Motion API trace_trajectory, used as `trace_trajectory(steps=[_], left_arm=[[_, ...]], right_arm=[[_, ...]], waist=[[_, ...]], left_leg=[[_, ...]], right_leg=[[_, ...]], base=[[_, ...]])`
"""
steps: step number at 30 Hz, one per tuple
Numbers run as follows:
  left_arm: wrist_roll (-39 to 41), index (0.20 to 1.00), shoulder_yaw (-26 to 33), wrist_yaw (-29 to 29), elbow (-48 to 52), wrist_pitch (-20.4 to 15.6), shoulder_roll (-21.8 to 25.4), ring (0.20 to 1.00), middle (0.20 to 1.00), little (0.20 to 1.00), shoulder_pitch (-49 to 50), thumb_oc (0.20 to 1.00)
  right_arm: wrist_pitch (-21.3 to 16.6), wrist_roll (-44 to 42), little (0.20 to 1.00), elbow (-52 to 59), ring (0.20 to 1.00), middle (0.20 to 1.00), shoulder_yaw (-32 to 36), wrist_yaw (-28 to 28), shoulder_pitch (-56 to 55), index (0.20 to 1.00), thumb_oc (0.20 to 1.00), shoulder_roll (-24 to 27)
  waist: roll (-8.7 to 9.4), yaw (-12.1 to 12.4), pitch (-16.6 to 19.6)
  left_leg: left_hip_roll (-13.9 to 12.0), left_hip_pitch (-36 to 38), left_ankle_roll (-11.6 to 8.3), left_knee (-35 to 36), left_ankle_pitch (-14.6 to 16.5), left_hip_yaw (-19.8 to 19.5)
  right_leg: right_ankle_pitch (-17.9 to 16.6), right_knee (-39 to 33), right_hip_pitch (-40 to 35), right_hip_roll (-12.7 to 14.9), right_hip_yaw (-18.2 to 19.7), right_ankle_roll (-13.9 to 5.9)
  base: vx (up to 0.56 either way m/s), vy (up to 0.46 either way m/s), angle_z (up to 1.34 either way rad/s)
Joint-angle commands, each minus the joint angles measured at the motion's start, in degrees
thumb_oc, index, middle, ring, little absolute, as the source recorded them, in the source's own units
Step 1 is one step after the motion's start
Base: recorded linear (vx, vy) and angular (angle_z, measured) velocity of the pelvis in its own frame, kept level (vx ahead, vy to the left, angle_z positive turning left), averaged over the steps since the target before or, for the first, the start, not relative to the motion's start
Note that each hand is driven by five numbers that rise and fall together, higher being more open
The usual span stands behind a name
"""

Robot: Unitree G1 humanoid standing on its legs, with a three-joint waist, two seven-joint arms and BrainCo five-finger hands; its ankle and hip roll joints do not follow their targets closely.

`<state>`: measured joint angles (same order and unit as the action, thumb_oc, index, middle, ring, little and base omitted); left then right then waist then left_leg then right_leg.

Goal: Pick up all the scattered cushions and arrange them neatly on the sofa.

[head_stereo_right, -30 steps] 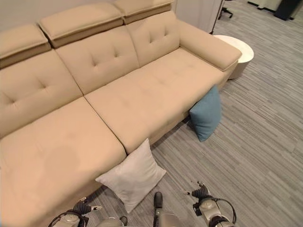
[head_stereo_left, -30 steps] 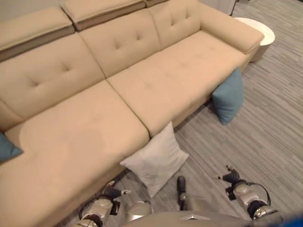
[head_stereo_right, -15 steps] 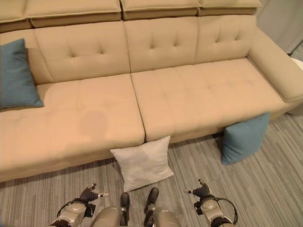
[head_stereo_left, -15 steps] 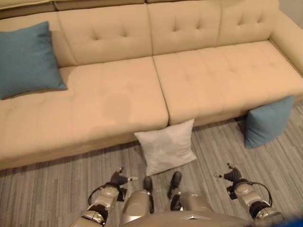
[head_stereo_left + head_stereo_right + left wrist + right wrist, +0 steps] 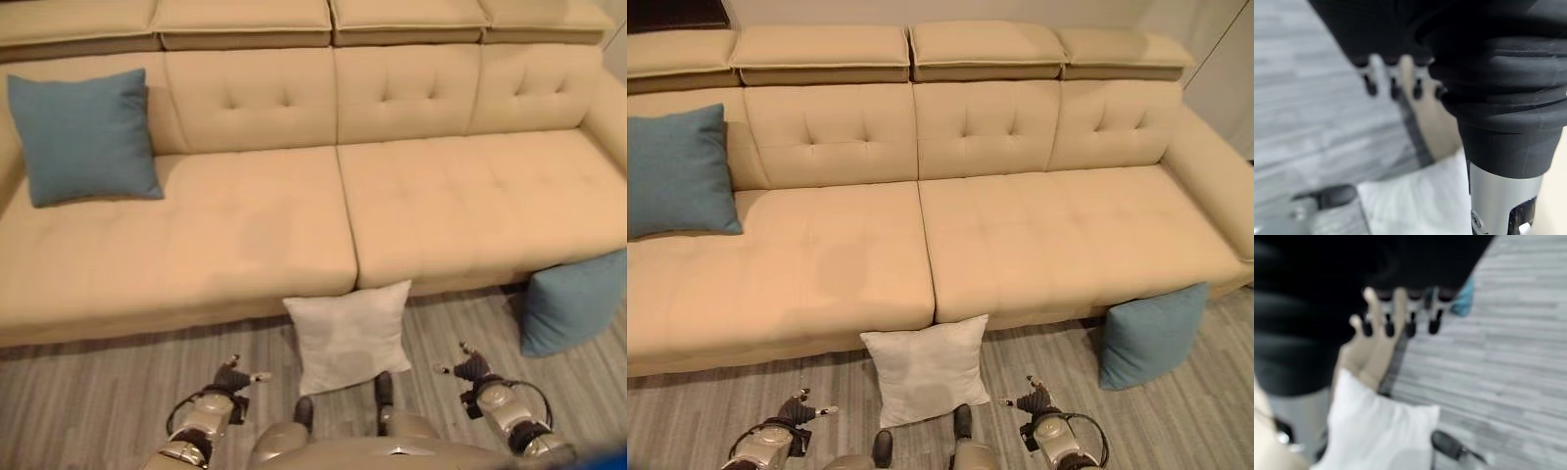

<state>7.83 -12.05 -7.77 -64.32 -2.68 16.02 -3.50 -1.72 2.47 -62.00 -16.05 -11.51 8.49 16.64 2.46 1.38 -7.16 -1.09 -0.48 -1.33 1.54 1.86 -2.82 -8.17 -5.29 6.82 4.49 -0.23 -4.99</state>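
Observation:
A white cushion (image 5: 348, 335) stands on the floor, leaning on the front of the beige sofa (image 5: 245, 225) at its middle seam. One blue cushion (image 5: 83, 132) rests upright against the sofa's back at the left end. Another blue cushion (image 5: 573, 304) stands on the floor by the sofa's right front. My left hand (image 5: 230, 377) hangs low to the left of the white cushion, open and holding nothing. My right hand (image 5: 468, 369) hangs low to its right, also open. The left wrist view shows the white cushion (image 5: 1420, 196) past my fingers (image 5: 1393, 83).
Grey striped floor (image 5: 98, 392) runs along the sofa's front. The sofa's seats (image 5: 470, 196) carry nothing apart from the blue cushion at the left. The sofa's right armrest (image 5: 1225, 196) stands above the blue floor cushion.
The whole view has swung round, from the sofa's right end to facing the sofa squarely: the camera moved. The cushions lie where they were. Both hands stay low and open.

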Motion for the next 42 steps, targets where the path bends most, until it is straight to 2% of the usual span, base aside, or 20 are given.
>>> trace_trajectory(steps=[1,4,7,8,9,10,11,15,18,19,22,23,24,25,31,38,40,42], left_arm=[[0.82,1.000,-0.22,-0.90,-0.64,-0.53,1.87,1.000,1.000,1.000,-2.99,1.000],[2.73,1.000,-0.06,-1.66,0.47,-0.70,1.56,1.000,1.000,1.000,-3.73,1.000],[3.11,1.000,-1.10,-1.96,1.96,-0.88,1.28,1.000,1.000,1.000,-4.71,1.000],[3.50,1.000,-1.98,-2.02,2.99,-0.91,0.77,1.000,1.000,1.000,-5.60,1.000],[3.51,1.000,-2.30,-2.07,3.05,-1.01,0.40,1.000,1.000,1.000,-5.94,1.000],[3.71,1.000,-2.94,-1.88,3.71,-1.10,-0.07,1.000,1.000,1.000,-6.52,1.000],[3.73,1.000,-3.40,-1.71,3.43,-1.09,-0.42,1.000,1.000,1.000,-6.45,1.000],[4.01,1.000,-3.57,-1.57,3.62,-1.07,-0.97,1.000,1.000,1.000,-5.75,1.000],[3.88,1.000,-3.29,-1.67,2.40,-1.00,-0.75,1.000,1.000,1.000,-5.53,1.000],[3.85,1.000,-2.79,-1.82,1.72,-1.05,-0.51,1.000,1.000,1.000,-5.55,1.000],[3.75,1.000,-1.90,-2.18,1.53,-1.29,0.58,1.000,1.000,1.000,-5.48,1.000],[3.75,1.000,-1.90,-2.18,1.53,-1.29,0.59,1.000,1.000,1.000,-5.48,1.000],[3.60,1.000,-1.35,-2.39,1.39,-1.31,1.71,1.000,1.000,1.000,-5.74,1.000],[3.44,1.000,-1.21,-2.47,1.25,-1.33,2.01,1.000,1.000,1.000,-5.76,1.000],[3.48,1.000,0.28,-2.19,-0.14,-1.27,1.49,1.000,1.000,1.000,-4.09,1.000],[2.48,1.000,0.23,-1.92,-0.95,-0.64,0.43,1.000,1.000,1.000,-3.21,1.000],[2.80,1.000,-0.05,-2.60,-0.32,-0.64,0.35,1.000,1.000,1.000,-3.93,1.000],[4.66,1.000,-0.03,-4.18,0.82,-0.93,0.83,1.000,1.000,1.000,-6.05,1.000]], right_arm=[[-1.33,0.20,1.000,3.07,1.000,1.000,0.55,-0.85,-0.02,1.000,1.000,2.35],[-1.62,0.05,1.000,5.67,1.000,1.000,0.60,-1.40,-0.22,1.000,1.000,3.32],[-2.01,-0.59,1.000,7.16,1.000,1.000,0.78,-1.88,-0.55,1.000,1.000,4.18],[-2.03,-0.84,1.000,6.85,1.000,1.000,0.87,-2.05,-0.68,1.000,1.000,4.44],[-2.00,-0.96,1.000,6.53,1.000,1.000,1.04,-2.16,-0.72,1.000,1.000,4.58],[-1.90,-1.09,1.000,5.88,1.000,1.000,1.21,-2.16,-0.59,1.000,1.000,4.74],[-1.56,-1.22,1.000,4.17,1.000,1.000,1.30,-2.16,-0.64,1.000,1.000,4.14],[-1.35,-0.88,1.000,3.25,1.000,1.000,0.74,-2.13,0.29,1.000,1.000,3.69],[-0.99,-0.61,1.000,2.00,1.000,1.000,0.20,-2.17,1.34,1.000,1.000,2.76],[-1.00,-0.64,1.000,1.72,1.000,1.000,-0.04,-2.23,2.03,1.000,1.000,2.00],[-0.99,-0.64,1.000,1.09,1.000,1.000,-0.42,-2.15,2.77,1.000,1.000,1.20],[-0.99,-0.64,1.000,1.09,1.000,1.000,-0.42,-2.15,2.78,1.000,1.000,1.19],[-1.06,-0.74,1.000,1.26,1.000,1.000,-0.78,-1.94,3.21,1.000,1.000,0.85],[-1.17,-0.62,1.000,0.90,1.000,1.000,-0.86,-1.87,2.97,1.000,1.000,0.75],[-1.20,0.00,1.000,1.05,1.000,1.000,-0.58,-1.98,2.42,1.000,1.000,1.53],[-0.92,0.16,1.000,1.10,1.000,1.000,0.00,-1.62,0.85,1.000,1.000,1.79],[-1.06,-0.39,1.000,1.02,1.000,1.000,0.30,-1.82,1.05,1.000,1.000,1.96],[-1.23,-1.53,1.000,1.45,1.000,1.000,0.43,-2.81,2.84,1.000,1.000,2.19]], waist=[[1.67,0.02,-1.56],[0.96,-0.02,-2.56],[0.37,-0.52,-3.46],[0.19,-0.74,-3.97],[0.37,-0.96,-4.02],[0.97,-1.50,-4.08],[1.05,-2.10,-3.30],[0.97,-2.03,-3.03],[1.49,-1.59,-3.46],[1.91,-1.19,-3.83],[1.95,-0.61,-3.95],[1.97,-0.58,-3.95],[1.45,-0.56,-4.17],[1.34,-0.39,-3.99],[0.87,0.23,-2.41],[0.45,-0.35,-1.82],[0.41,-0.48,-2.71],[0.33,-0.47,-5.55]], left_leg=[[1.93,-4.32,-1.37,-0.39,-3.50,-2.07],[0.80,-5.89,-3.04,1.10,-5.70,-4.03],[0.21,-7.27,-3.84,1.85,-7.66,-5.12],[0.25,-8.58,-3.93,2.20,-8.78,-4.28],[0.46,-9.19,-3.61,1.70,-8.57,-3.34],[1.38,-9.85,-2.55,-1.95,-6.39,-1.16],[1.65,-9.11,-2.16,-1.78,-5.34,-0.36],[2.42,-8.53,-1.51,-0.67,-4.80,-1.06],[3.04,-8.07,-0.51,-0.80,-3.78,0.13],[3.22,-7.98,-0.16,-0.81,-3.40,1.71],[3.06,-7.39,0.28,0.76,-3.88,3.24],[3.07,-7.38,0.28,0.78,-3.89,3.27],[2.71,-7.45,0.41,1.52,-4.71,3.64],[2.88,-7.30,0.43,1.55,-4.65,3.58],[2.88,-5.35,-0.15,2.39,-4.51,4.06],[2.59,-3.61,-0.40,2.85,-4.27,3.38],[2.44,-3.99,-0.41,2.45,-4.16,2.99],[2.48,-7.69,-0.27,-0.31,-4.16,2.73]], right_leg=[[7.82,8.48,-0.13,-0.06,-2.36,-2.10],[9.00,9.01,0.86,-0.62,-5.49,-1.08],[9.60,9.68,2.08,-1.55,-6.29,-0.12],[9.50,9.34,2.41,-1.46,-7.22,0.14],[9.14,8.96,2.56,-1.17,-7.79,0.11],[8.27,8.50,3.15,-0.16,-8.50,0.03],[7.54,7.68,3.37,-0.05,-8.86,-0.28],[6.78,7.20,3.38,-0.17,-7.07,-0.88],[6.34,7.22,3.24,0.49,-5.59,-1.58],[5.36,7.41,3.82,0.84,-4.30,-2.28],[5.49,9.72,5.13,0.92,-3.77,-2.88],[5.52,9.78,5.17,0.92,-3.73,-2.88],[7.18,14.23,5.93,0.17,-3.60,-2.96],[8.11,14.49,5.26,0.09,-3.74,-2.89],[7.51,8.01,1.31,0.57,-4.79,-2.10],[7.99,6.21,-1.21,0.42,-5.67,-1.79],[8.45,7.18,-0.41,0.37,-5.88,-1.58],[8.91,10.91,3.92,0.42,-5.90,-1.24]], base=[[-0.01,-0.174,0.44],[-0.08,-0.203,0.49],[-0.08,-0.121,0.42],[-0.14,-0.091,0.23],[-0.16,-0.054,0.55],[-0.10,-0.002,0.84],[-0.08,0.010,0.72],[0.04,0.117,0.03],[0.01,0.181,-0.38],[-0.04,0.157,-0.51],[-0.03,0.122,-0.60],[-0.05,0.136,-0.44],[-0.03,0.074,-0.30],[-0.04,0.090,-0.21],[0.05,0.000,-0.08],[0.03,-0.031,0.06],[-0.05,-0.049,0.10],[-0.27,-0.033,0.01]])
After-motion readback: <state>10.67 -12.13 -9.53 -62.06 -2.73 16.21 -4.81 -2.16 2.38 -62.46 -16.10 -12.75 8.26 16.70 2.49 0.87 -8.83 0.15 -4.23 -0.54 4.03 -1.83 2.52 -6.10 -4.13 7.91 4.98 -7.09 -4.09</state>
